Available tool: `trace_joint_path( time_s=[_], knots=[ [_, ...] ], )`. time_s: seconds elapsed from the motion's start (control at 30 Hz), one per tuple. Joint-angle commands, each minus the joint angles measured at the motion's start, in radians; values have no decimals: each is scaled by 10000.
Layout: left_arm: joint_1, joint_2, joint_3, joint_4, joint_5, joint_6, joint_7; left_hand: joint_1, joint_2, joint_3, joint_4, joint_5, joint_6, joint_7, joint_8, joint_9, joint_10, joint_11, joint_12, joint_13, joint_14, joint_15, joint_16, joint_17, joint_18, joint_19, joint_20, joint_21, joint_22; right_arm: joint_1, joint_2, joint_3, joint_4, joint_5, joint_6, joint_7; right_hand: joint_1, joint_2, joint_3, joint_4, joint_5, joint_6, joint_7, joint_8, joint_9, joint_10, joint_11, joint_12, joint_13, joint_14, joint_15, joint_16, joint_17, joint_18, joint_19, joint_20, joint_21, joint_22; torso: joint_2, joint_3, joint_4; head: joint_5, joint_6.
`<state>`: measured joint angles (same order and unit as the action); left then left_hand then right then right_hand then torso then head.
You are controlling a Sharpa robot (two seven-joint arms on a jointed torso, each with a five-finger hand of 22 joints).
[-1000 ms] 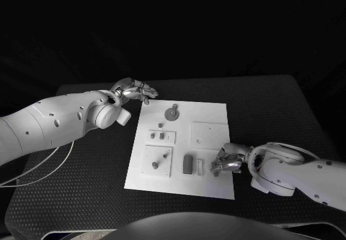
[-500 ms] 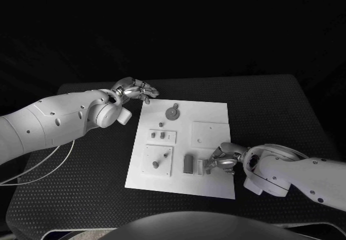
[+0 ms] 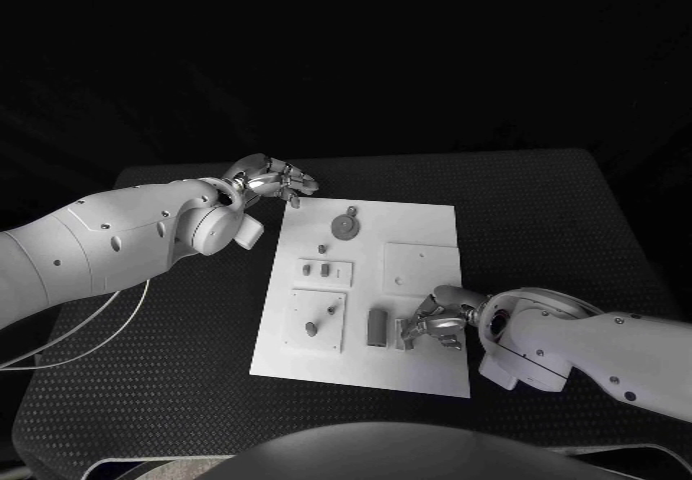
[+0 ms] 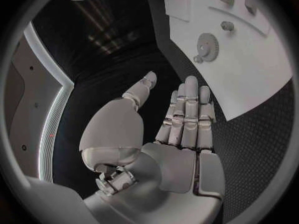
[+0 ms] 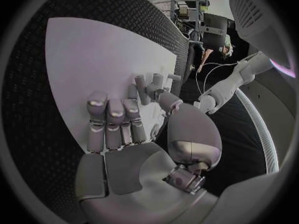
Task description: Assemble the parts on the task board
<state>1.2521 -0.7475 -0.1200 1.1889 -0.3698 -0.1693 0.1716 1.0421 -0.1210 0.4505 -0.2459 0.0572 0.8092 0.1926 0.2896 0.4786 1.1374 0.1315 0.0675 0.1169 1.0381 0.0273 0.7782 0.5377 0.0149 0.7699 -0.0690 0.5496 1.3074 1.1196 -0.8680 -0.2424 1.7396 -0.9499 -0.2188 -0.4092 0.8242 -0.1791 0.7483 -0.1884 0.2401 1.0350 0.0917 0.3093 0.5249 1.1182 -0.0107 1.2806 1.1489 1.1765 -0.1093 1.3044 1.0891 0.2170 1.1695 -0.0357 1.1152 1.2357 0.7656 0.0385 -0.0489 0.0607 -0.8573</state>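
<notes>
Head view: right hand over parts.

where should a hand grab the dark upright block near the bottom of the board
Probably across its two long sides, coming straight down from above. The dark block is narrow and elongated, running toward the robot on the task board, so its long faces give opposing surfaces. The right hand is beside it, the pale slot piece between them.

Left hand empty, fingers apart; right hand holding a small grey part

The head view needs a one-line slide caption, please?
Right hand reaches over the task board beside a dark part.
</notes>
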Motion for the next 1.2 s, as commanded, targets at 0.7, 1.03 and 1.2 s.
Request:
trace_joint_path(
  time_s=[0.7,1.03,1.2],
  knots=[
    [7,-8,6,38,-55,144,40,-72,-27,-10,14,-62,-14,-41,44,7,14,49,23,-16,2,17,-47,16,69,71,-8,-70,171,-55,152,-40,-135,209,519,-113,-425,-206,-100,484,-479,-7,50,43,-36,-142,-9,-113,124,-44,-37,-138,142,448,-91,-132,50,-12,-1,5,1,25,-36],
    [7,-13,6,36,-56,146,39,-76,-28,-12,16,-63,-15,-41,46,7,13,50,23,-18,1,18,-49,19,68,72,-7,-72,173,-55,123,-40,-148,209,607,-67,-564,-319,-11,688,-814,9,43,55,-48,-122,-19,-127,183,-33,-46,-168,196,448,-102,-153,68,-23,1,5,-3,30,-45],
    [7,-15,6,31,-56,135,31,-76,-27,-12,17,-62,-15,-42,47,7,12,50,23,-19,1,18,-49,19,69,72,-7,-73,174,-55,93,-40,-162,-91,1144,76,-405,-541,-124,449,-933,-16,43,64,-43,-151,-14,-148,211,-39,-49,-183,242,448,-112,-181,105,-14,0,10,2,17,-37]
  ],
)
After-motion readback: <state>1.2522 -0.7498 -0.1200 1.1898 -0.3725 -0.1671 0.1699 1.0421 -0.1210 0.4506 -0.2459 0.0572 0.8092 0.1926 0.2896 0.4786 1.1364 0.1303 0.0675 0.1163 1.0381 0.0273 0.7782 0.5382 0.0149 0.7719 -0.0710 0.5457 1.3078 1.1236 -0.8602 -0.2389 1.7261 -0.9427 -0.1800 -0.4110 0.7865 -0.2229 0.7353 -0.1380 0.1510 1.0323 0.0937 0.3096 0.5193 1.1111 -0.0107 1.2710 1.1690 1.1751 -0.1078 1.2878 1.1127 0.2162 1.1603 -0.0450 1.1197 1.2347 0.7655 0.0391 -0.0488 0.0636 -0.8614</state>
